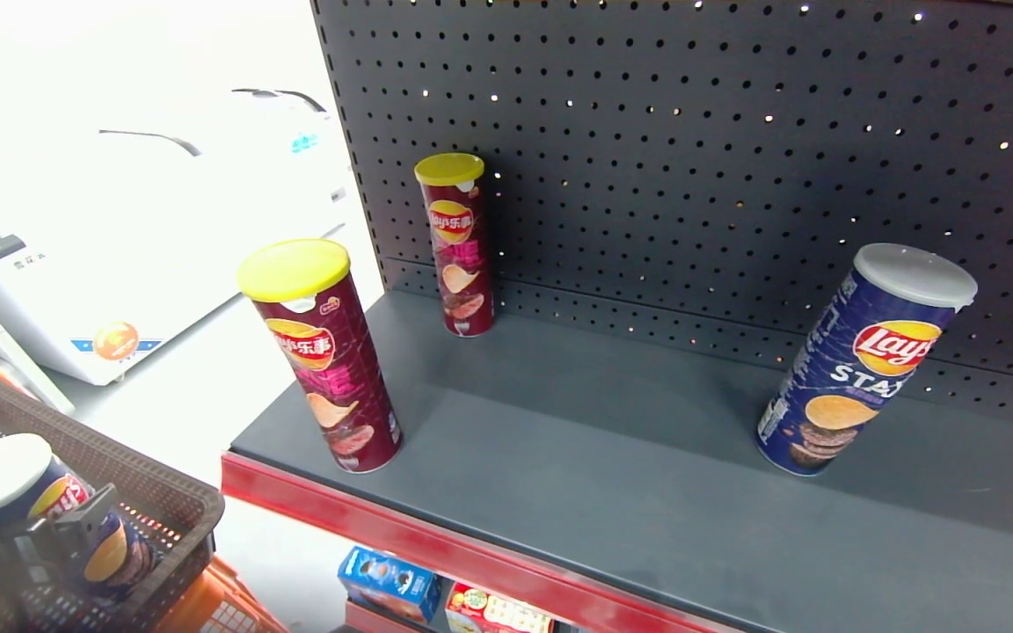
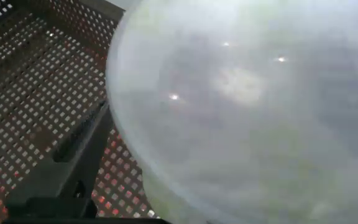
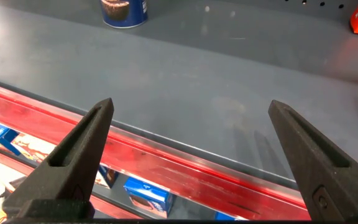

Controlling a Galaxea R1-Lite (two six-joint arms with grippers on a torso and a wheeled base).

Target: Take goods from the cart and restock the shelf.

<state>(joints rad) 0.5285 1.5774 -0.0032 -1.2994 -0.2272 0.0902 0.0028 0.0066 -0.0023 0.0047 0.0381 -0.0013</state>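
Left hand (image 1: 49, 532) open around upright blue can (image 1: 10, 479), lid up

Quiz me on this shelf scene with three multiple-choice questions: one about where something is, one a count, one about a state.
1. Where on the shelf does the blue can stand? A left end; B right side; C middle.
2. How many yellow-lidded cans stand there? A one; B three; C two.
3. The right gripper is: A open; B shut on a can; C shut empty.
Answers: B, it stands far right; C, one front, one back; A, its fingers are spread.
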